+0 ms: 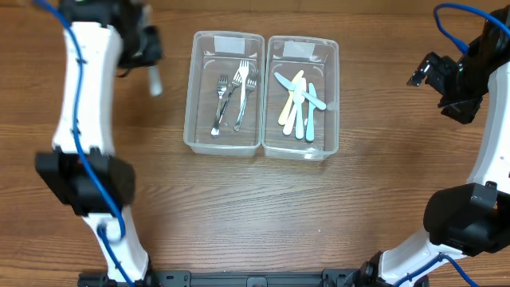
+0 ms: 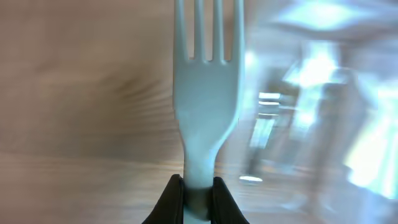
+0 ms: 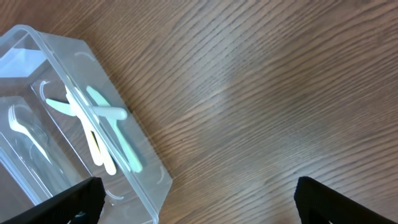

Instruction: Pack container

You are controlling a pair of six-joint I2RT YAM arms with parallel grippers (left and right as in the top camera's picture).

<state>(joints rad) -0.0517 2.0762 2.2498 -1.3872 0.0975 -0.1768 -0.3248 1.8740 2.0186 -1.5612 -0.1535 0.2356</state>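
Wooden table (image 1: 382, 199): fork bin (image 1: 202, 88) beside pastel cutlery bin (image 1: 327, 84).

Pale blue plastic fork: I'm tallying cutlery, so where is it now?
Overhead, the pale blue plastic fork is clamped by its handle in the left gripper, over the wooden table just left of the clear plastic container holding metal forks.

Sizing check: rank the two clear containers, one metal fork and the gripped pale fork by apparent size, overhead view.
1. Left container, right container: alike.
2. Metal fork.
3. Pale fork, blurred, partly hidden: unsure.
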